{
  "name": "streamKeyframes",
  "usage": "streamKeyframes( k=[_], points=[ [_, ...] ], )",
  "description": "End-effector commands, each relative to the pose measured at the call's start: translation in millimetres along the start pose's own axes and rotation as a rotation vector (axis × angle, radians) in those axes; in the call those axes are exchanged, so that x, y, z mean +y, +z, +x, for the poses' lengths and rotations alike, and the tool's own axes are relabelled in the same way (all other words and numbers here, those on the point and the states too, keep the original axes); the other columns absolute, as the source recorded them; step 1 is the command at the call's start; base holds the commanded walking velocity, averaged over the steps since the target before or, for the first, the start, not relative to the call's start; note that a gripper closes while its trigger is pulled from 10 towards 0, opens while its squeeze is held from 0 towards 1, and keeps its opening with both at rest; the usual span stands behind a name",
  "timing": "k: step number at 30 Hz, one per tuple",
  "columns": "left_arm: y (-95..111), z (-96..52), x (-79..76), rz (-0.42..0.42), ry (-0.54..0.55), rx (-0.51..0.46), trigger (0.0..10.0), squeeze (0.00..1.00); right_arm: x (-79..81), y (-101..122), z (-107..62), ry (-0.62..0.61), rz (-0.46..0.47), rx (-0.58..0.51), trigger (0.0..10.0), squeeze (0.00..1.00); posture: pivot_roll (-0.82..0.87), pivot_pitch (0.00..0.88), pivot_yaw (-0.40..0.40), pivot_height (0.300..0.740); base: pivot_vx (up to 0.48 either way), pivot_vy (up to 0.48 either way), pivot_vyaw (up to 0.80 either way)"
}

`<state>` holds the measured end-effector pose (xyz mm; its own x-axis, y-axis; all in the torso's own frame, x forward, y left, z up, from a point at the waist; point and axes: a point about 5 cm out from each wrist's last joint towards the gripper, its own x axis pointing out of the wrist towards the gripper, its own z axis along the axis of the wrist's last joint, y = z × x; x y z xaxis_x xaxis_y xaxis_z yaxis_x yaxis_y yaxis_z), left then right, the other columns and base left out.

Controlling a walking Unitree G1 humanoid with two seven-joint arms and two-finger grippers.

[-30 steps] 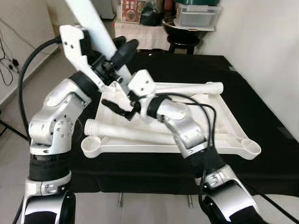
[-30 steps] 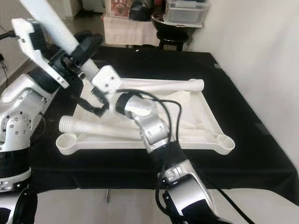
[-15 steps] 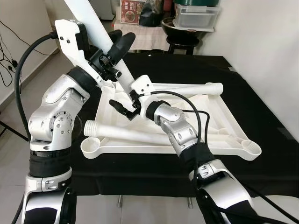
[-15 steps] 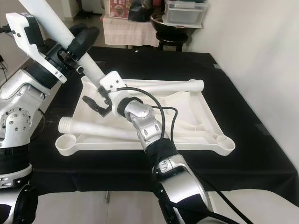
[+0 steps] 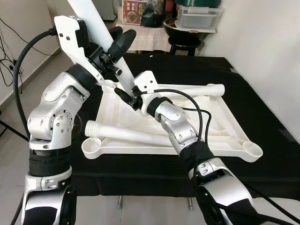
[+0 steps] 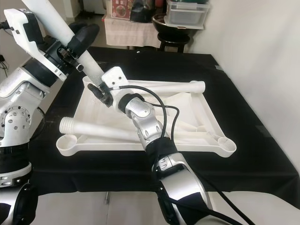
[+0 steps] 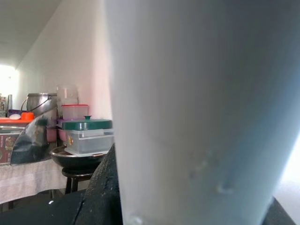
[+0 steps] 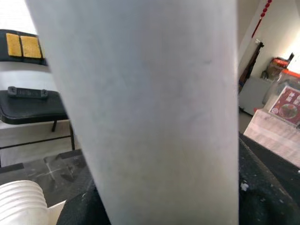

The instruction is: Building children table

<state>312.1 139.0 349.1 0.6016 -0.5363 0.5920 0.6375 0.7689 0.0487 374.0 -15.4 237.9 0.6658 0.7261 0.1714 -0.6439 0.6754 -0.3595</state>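
A white table top [image 5: 213, 119] lies upside down on a black tabletop [image 5: 262, 117], its raised rim facing up and a round socket at each visible corner. The left end effector [image 5: 112, 49] is clamped on a white leg [image 5: 93, 18], its black fingers [image 5: 123, 40] wrapped around the tube. The leg's long axis runs on a steep diagonal: the upper end points up and toward the robot's left, leaving the top of the left eye view, while the lower end points down and to the right, in the air above the table top. The right end effector [image 5: 125, 96] is at that lower end, with its fingers at either side of the tube well above the table top; whether they press on it cannot be told. In both wrist views the tube [image 7: 187, 117] stands close before the camera between the dark fingers. Two more legs lie loose inside the table top: a near leg [image 5: 126, 133], roughly crosswise with its threaded end pointing to the robot's left, and a far leg [image 5: 197, 89], also crosswise, with its open end pointing right. Beyond the tabletop stand a black stool [image 5: 185, 42] and a clear storage box [image 5: 197, 16] with a green lid.
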Motion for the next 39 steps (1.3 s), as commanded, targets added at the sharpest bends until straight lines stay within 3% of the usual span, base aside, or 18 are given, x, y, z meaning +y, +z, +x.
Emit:
streamKeyframes(
  k=[1, 6, 7, 9, 14, 16, 19, 22, 25, 28, 29, 30, 31, 32, 33, 35, 38, 39],
  points=[
    [3, 13.0, -23.5, -0.073, -0.121, -0.061, 0.0, 0.0, 12.7, 19, 12.4, 0.053, -0.003, -0.082, 0.0, 0.0, -0.21, 0.0, -0.055, 0.74, 0.0, 0.0, 0.0],
    [6, 13.8, -21.2, -0.062, -0.104, -0.079, 0.0, 0.0, 12.0, 16, 11.4, 0.062, -0.043, -0.072, 0.0, 0.0, -0.21, 0.0, -0.056, 0.74, 0.0, 0.0, 0.0],
    [9, 12.7, -16.7, -0.054, -0.078, -0.096, 9.4, 1.0, 8.4, 14, 9.8, 0.055, -0.02, -0.064, 0.0, 0.0, -0.22, 0.0, -0.058, 0.74, 0.0, 0.0, 0.0],
    [11, 11.0, -13.3, -0.05, -0.065, -0.11, 10.0, 1.0, 3.6, 12, 7.9, 0.044, 0.01, -0.057, 0.0, 0.0, -0.22, 0.0, -0.058, 0.74, 0.0, 0.0, 0.0],
    [19, 6.9, -4.0, -0.054, -0.013, -0.14, 10.0, 1.0, -8.8, 9, 3.0, 0.008, 0.073, -0.053, 0.0, 0.0, -0.22, 0.0, -0.06, 0.74, 0.0, 0.0, 0.0],
    [34, -1.7, 12.2, -0.048, 0.067, -0.187, 10.0, 1.0, -31.4, 7, -6.0, -0.078, 0.134, -0.044, 0.0, 0.0, -0.22, 0.0, -0.064, 0.74, 0.0, 0.0, 0.0],
    [40, -5.2, 17.9, -0.041, 0.095, -0.205, 10.0, 1.0, -39.8, 6, -9.5, -0.114, 0.151, -0.038, 0.0, 0.0, -0.22, 0.0, -0.064, 0.74, 0.0, 0.0, 0.0],
    [77, -23.4, 37.9, -0.031, 0.189, -0.324, 10.0, 1.0, -75.5, -2, -29.8, -0.309, 0.201, 0.001, 0.0, 0.0, -0.23, 0.0, -0.068, 0.74, 0.0, 0.0, 0.0],
    [90, -30.6, 42.4, -0.023, 0.211, -0.362, 10.0, 1.0, -86.6, -4, -37.5, -0.38, 0.222, 0.005, 0.0, 0.0, -0.23, 0.0, -0.068, 0.74, 0.0, 0.0, 0.0],
    [103, -46.6, 50.0, 0.045, 0.276, -0.379, 10.0, 1.0, -106.4, -6, -53.0, -0.516, 0.258, -0.002, 0.0, 0.0, -0.23, 0.0, -0.072, 0.74, 0.0, 0.0, 0.0],
    [94, -56.3, 55.7, 0.135, 0.351, -0.29, 10.0, 1.0, -112.5, -6, -59.8, -0.559, 0.306, -0.025, 9.1, 0.0, -0.23, 0.0, -0.076, 0.74, 0.0, 0.0, 0.0],
    [94, -56.3, 55.7, 0.135, 0.351, -0.29, 10.0, 1.0, -112.5, -6, -59.8, -0.559, 0.306, -0.025, 9.1, 0.0, -0.23, 0.0, -0.076, 0.74, 0.0, 0.0, 0.0],
    [77, -65.4, 60.0, 0.21, 0.411, -0.179, 10.0, 0.98, -114.1, -4, -64.1, -0.565, 0.352, -0.064, 10.0, 0.0, -0.23, 0.0, -0.076, 0.74, 0.0, 0.0, 0.0],
    [59, -73.6, 61.6, 0.253, 0.449, -0.083, 10.0, 0.0, -111.9, -2, -66.0, -0.542, 0.377, -0.093, 10.0, 0.0, -0.23, 0.0, -0.074, 0.74, 0.0, 0.0, 0.0],
    [59, -73.6, 61.6, 0.253, 0.449, -0.083, 10.0, 0.0, -111.9, -2, -66.0, -0.542, 0.377, -0.093, 10.0, 0.0, -0.23, 0.0, -0.074, 0.74, 0.0, 0.0, 0.0],
    [6, -94.5, 54.5, 0.22, 0.505, 0.089, 10.0, 0.0, -96.6, -2, -67.4, -0.451, 0.373, -0.12, 10.0, 0.0, -0.24, 0.0, -0.069, 0.74, 0.0, 0.0, 0.0],
    [-10, -101.9, 49.6, 0.188, 0.517, 0.128, 10.0, 0.0, -90.7, -2, -67.6, -0.414, 0.373, -0.123, 10.0, 0.0, -0.24, 0.0, -0.069, 0.74, 0.0, 0.0, 0.0],
    [-31, -110.4, 40.5, 0.161, 0.507, 0.202, 10.0, 0.0, -81.6, -3, -68.0, -0.358, 0.36, -0.124, 10.0, 0.0, -0.25, 0.005, -0.073, 0.74, 0.0, 0.0, 0.0]
  ],
)
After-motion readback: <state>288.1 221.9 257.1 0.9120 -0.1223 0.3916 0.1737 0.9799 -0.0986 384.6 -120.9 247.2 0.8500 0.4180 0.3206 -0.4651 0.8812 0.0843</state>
